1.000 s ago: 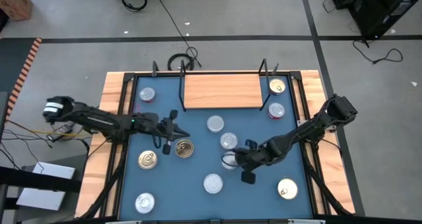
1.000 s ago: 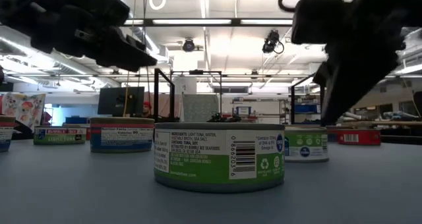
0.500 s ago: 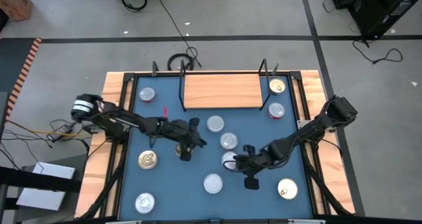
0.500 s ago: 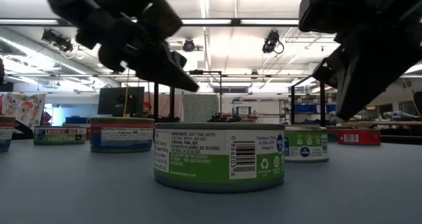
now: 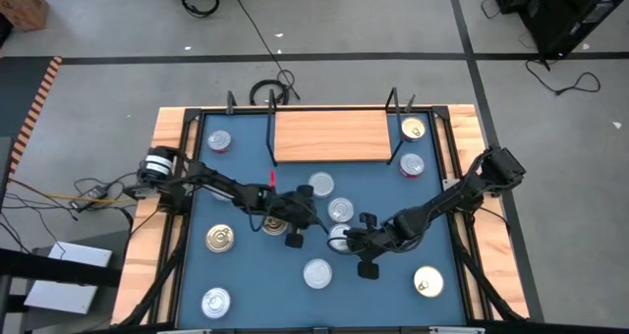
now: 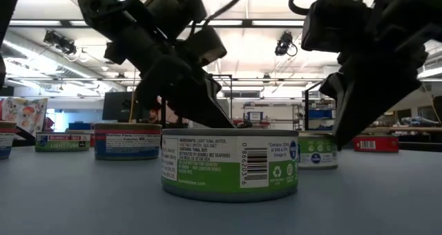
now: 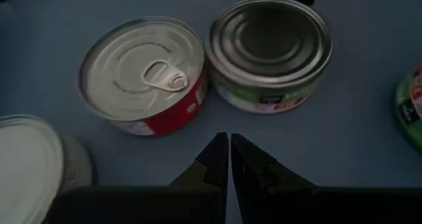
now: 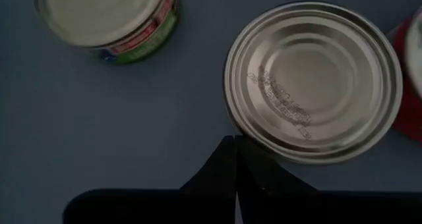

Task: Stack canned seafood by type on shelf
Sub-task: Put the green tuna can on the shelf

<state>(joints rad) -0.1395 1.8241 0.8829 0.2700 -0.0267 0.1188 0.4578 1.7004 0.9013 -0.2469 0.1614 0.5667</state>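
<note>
Both sets of jaws are standing pressed together and holding nothing. The left gripper is hovering low over the middle of the table, its closed tips pointing at the gap between a red-sided tin with a ring pull and a green-labelled plain silver tin, touching neither. The right gripper is sitting just beside it, its shut tips right at the rim of that same silver tin, though whether they are actually touching it I cannot tell.

Outward from there, the canned seafood is lying scattered over the blue table: 3 tins clustered at the centre, gold-lidded ones toward the sides, and more silver ones toward the near edge.

The shelf at the far end is carrying nothing, so I judge the task as barely begun: no tin is stacked, and every tin visible is awaiting sorting by type
</note>
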